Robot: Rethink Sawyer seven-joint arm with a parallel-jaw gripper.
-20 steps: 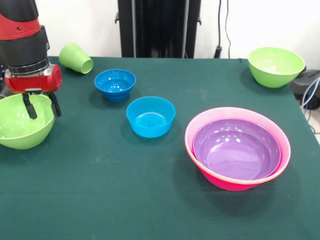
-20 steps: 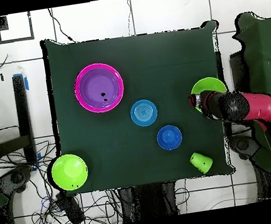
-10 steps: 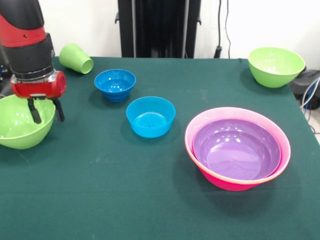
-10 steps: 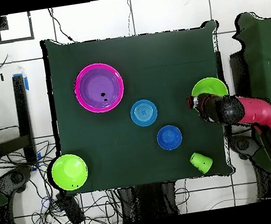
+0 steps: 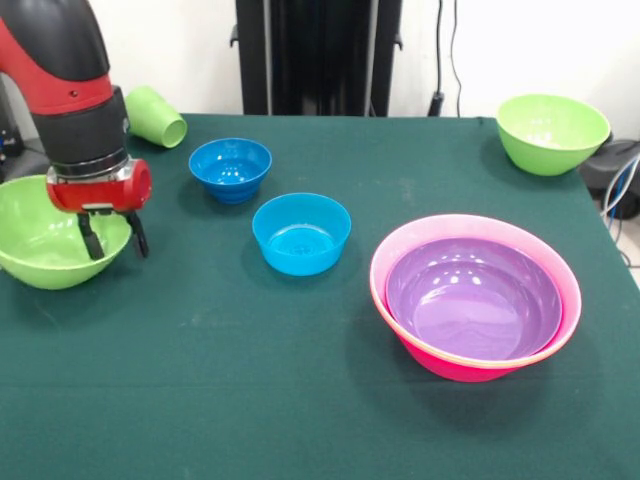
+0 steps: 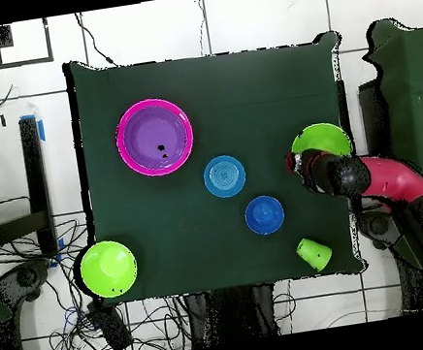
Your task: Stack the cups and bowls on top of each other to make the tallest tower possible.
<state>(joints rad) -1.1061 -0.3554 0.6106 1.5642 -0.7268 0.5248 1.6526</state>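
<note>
My gripper (image 5: 113, 240) is at the left of the table, its two fingers astride the right rim of a green bowl (image 5: 40, 240), one inside and one outside, open. In the overhead view the gripper (image 6: 295, 162) is at that bowl's (image 6: 325, 134) edge. A purple bowl (image 5: 472, 300) sits nested in a big pink bowl (image 5: 470, 219) at the right front. Two blue bowls (image 5: 230, 165) (image 5: 300, 232) stand in the middle. A light-green cup (image 5: 155, 115) lies on its side at the back left.
A second green bowl (image 5: 552, 130) stands at the back right corner, near the table's edge. The bowl at my gripper is at the table's left edge. Cables and a black stand lie beyond the table.
The gripper has moved right, toward the table's middle, and the green bowl has shifted with it. The other bowls and the cup have not moved.
</note>
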